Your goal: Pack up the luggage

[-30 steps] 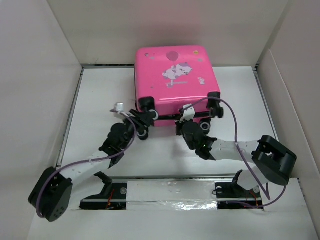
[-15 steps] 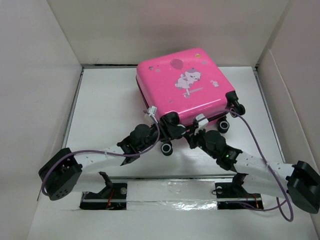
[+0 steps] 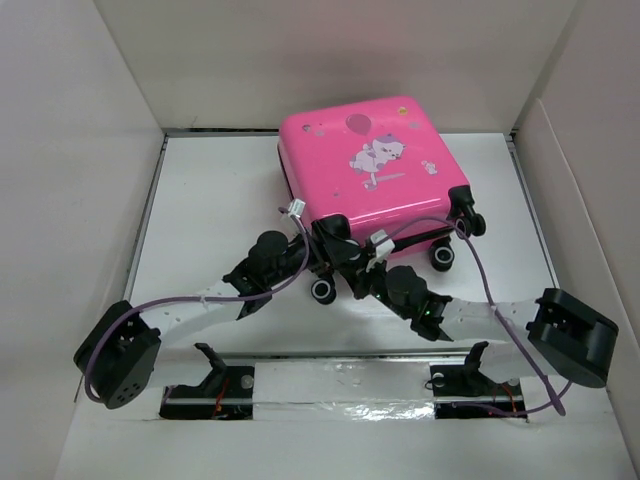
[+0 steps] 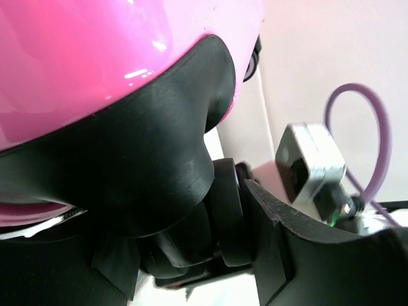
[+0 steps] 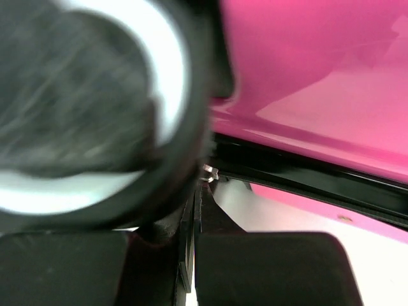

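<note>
The pink luggage [image 3: 370, 190] lies closed and flat at the back centre, turned at an angle, wheels toward me. My left gripper [image 3: 330, 245] is at its near-left corner. In the left wrist view it [image 4: 210, 242] is shut around a black caster wheel [image 4: 226, 217] under the pink shell [image 4: 95, 57]. My right gripper [image 3: 368, 262] is just to the right, at the near edge. In the right wrist view it [image 5: 196, 242] is shut on a thin dark zipper pull with a metal end [image 5: 209, 171], below the pink shell [image 5: 319, 76]. A blurred wheel [image 5: 89, 108] fills the upper left.
White walls box in the table on the left [image 3: 80, 200], back and right [image 3: 590, 200]. A silver-taped rail [image 3: 340, 385] runs along the near edge between the arm bases. Other caster wheels [image 3: 443, 257] stick out at the case's near right. The right wrist camera [image 4: 309, 169] sits close beside my left gripper.
The luggage has turned counter-clockwise and shifted right and nearer. Both grippers have moved with it toward the near edge.
</note>
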`<state>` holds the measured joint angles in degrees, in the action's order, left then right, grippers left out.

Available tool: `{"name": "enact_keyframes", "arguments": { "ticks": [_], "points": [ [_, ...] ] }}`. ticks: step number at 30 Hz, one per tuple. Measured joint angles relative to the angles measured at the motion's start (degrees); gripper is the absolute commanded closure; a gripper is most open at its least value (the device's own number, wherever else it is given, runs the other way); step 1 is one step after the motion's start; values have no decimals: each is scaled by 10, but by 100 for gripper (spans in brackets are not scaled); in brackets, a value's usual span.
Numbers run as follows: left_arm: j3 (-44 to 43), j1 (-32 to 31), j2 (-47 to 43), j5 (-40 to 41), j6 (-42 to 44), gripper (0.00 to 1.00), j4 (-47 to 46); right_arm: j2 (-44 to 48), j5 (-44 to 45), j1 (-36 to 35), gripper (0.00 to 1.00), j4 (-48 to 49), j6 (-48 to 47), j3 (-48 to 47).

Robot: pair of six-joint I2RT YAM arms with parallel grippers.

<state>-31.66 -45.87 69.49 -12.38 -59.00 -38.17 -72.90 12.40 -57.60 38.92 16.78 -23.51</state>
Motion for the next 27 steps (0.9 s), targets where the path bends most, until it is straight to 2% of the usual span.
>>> {"name": "enact_keyframes", "arguments": {
  "ticks": [9, 13, 18, 19, 20, 21, 22, 23, 24, 25, 27],
  "points": [
    [-16, 30, 43, -66, -63, 100, -50, -105, 72, -46, 100, 153, -5, -20],
    [-22, 26, 75, -45, -90, 100, -107, -188, 110, -50, 100, 243, -1, -45],
    [-22, 43, 76, -1, -87, 100, -108, -282, 149, -50, 100, 330, 23, -89],
    [-22, 44, 71, 12, -92, 100, -109, -294, 149, -50, 94, 341, 26, -97],
    [-22, 44, 66, 20, -92, 100, -107, -302, 149, -50, 85, 349, 28, -104],
    [-22, 44, 59, 26, -92, 100, -98, -304, 141, -50, 61, 354, 33, -105],
    [-22, 43, 54, 29, -97, 97, -86, -304, 115, -54, 52, 360, 47, -103],
    [-22, 42, 46, 27, -95, 90, -78, -302, 92, -65, 44, 363, 57, -97],
    [-21, 41, 40, 25, -94, 81, -67, -295, 70, -79, 30, 366, 60, -87],
    [-18, 40, 35, 20, -94, 64, -59, -285, 51, -93, 26, 365, 64, -72],
    [-9, 44, 17, 12, -91, 52, -46, -253, 25, -117, 17, 362, 67, -26]
  ]
}}
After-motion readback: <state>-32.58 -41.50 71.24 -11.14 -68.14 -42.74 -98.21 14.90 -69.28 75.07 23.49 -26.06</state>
